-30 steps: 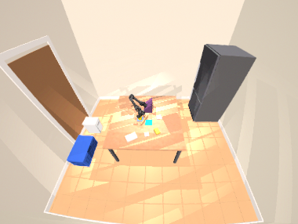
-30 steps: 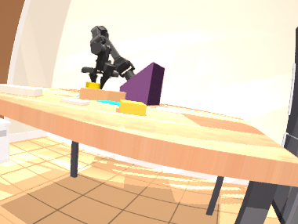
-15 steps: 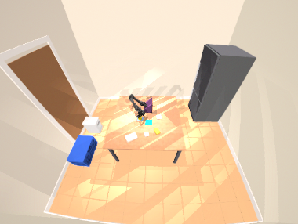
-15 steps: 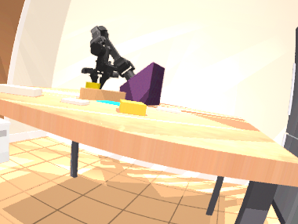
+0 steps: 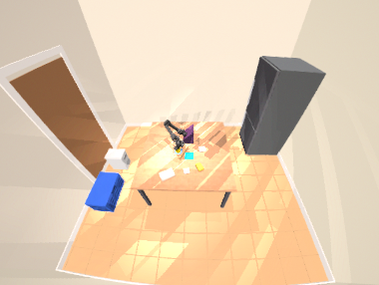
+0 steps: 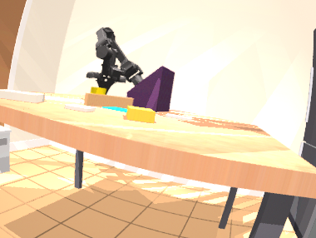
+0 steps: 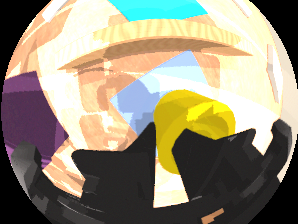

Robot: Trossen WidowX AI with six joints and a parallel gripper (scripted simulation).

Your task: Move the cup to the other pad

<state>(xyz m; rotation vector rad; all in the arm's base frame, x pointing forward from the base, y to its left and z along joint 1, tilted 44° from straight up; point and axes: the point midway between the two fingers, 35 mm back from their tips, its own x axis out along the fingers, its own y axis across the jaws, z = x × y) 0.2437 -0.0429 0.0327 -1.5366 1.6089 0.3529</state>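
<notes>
The yellow cup [image 5: 179,150] [image 6: 98,90] [image 7: 172,112] is at the pale blue pad [image 7: 135,97], behind the low wooden bar. It looks roughly upright in the exterior view; its exact tilt and whether it touches the pad cannot be told. My gripper [image 6: 106,91] [image 7: 159,125] points down, shut on the cup's near side, with one black finger across the cup in the wrist view. The marbles are hidden. The other pad, cyan [image 5: 189,155] [image 6: 114,109] [image 7: 160,9], lies flat beyond the bar with nothing on it.
The wooden bar [image 6: 109,100] [image 7: 165,34] stands between the two pads. A purple wedge [image 5: 189,134] [image 6: 154,91] [image 7: 30,110] stands beside the arm. A yellow block [image 5: 199,166] [image 6: 140,114], a white slab [image 5: 167,174] [image 6: 21,96] and small white flat pieces lie on the table.
</notes>
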